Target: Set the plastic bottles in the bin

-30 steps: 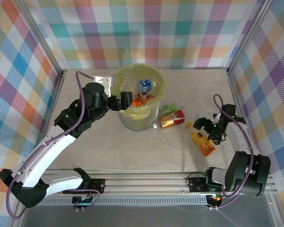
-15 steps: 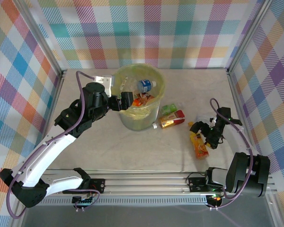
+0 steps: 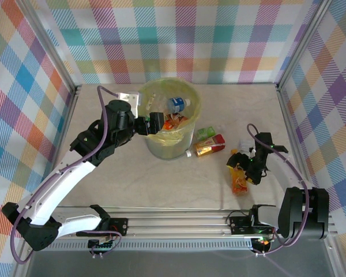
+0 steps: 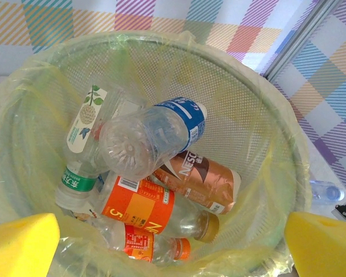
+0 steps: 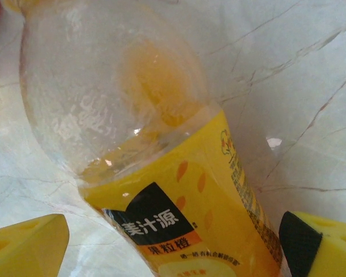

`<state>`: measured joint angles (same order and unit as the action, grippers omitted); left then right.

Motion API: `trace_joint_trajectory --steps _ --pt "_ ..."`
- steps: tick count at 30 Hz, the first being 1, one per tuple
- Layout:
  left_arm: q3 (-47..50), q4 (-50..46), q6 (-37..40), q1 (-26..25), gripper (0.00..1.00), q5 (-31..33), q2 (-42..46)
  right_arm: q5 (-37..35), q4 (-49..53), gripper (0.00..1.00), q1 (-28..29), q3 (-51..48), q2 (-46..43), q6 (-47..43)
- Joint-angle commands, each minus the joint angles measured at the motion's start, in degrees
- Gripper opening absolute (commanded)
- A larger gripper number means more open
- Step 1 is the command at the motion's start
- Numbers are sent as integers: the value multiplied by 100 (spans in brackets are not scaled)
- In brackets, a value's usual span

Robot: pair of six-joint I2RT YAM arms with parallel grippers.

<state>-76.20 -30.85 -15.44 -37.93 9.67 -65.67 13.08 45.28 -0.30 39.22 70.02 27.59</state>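
"美汁源" on yellow-labelled bottle [image 5: 179, 231]

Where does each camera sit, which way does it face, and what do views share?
Top external: above and behind, looking down on left arm, right arm, bin, yellow bottle.
Left wrist: over the bin, looking in; left fingertips at bottom corners.
Right wrist: close above the bottle; right fingertips flank it.
Shared: bin, top and left wrist; bottle, top and right wrist.

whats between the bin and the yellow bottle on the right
Top view: a red-labelled bottle and a green bottle, side by side near the bin.
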Motion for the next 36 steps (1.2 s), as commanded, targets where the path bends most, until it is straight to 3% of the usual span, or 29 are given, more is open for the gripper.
trace_joint_trajectory --steps 1,20,26,31,36 --pt "-66 211 -62 32 100 -104 -25 -82 168 93 203 -87 -144 254" --pt "-86 217 -72 35 100 -123 -41 -441 52 77 1269 -419 121 771" --pt "-108 214 -88 35 100 -140 -101 -600 10 62 1427 -536 92 826" --pt "-140 190 -108 32 100 -98 -96 -675 59 52 1475 -521 -177 819" --pt "-158 236 -144 32 100 -147 -38 -653 289 50 1514 -314 -933 754"
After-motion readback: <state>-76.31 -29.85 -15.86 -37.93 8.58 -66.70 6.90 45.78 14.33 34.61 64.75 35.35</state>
